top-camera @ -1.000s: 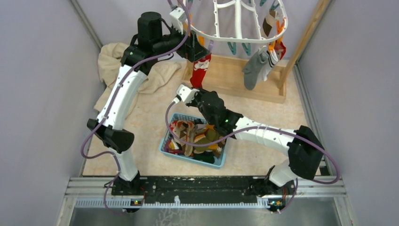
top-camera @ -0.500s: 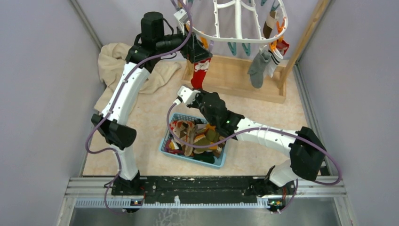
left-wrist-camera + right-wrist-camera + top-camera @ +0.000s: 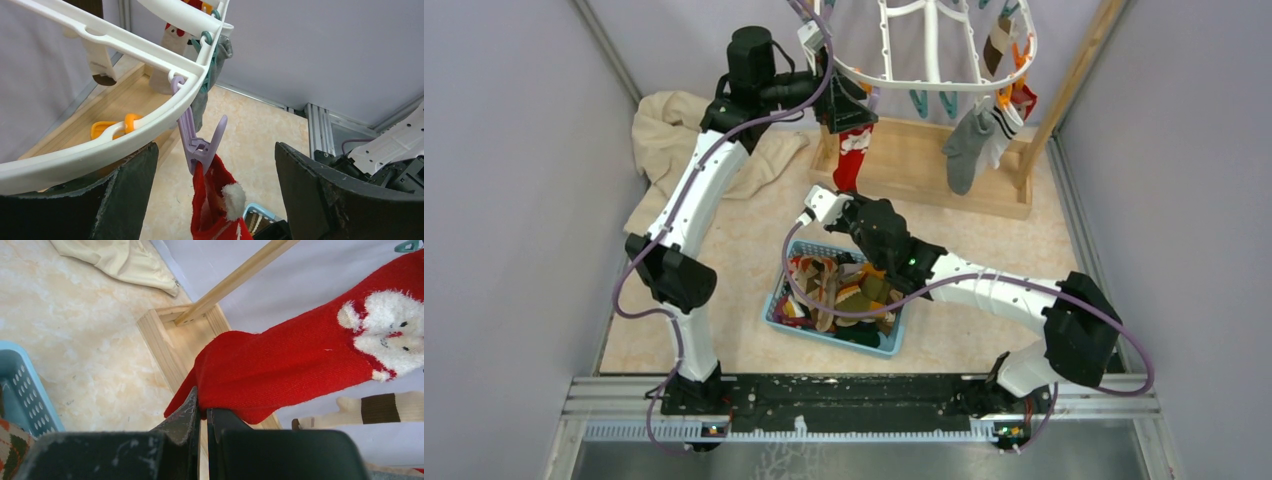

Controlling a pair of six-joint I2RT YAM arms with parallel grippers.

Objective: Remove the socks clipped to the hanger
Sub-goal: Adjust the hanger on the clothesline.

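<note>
Right gripper (image 3: 202, 402) pinched on red sock (image 3: 280, 360) toe (likely soft, light: hold fabric there); left gripper (image 3: 215, 170) spread astride purple clip (image 3: 197, 142)

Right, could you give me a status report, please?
Left gripper open around purple clip. Right gripper shut on red Santa sock. Sock not yet unclipped. Nothing blocking.

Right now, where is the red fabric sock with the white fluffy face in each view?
Top external: red fabric sock, upper centre, below the white plastic hanger ring.
Left wrist: bottom centre, hanging from a lilac plastic clip.
Right wrist: centre to right.
Shared landmark: light wooden rack base.
</note>
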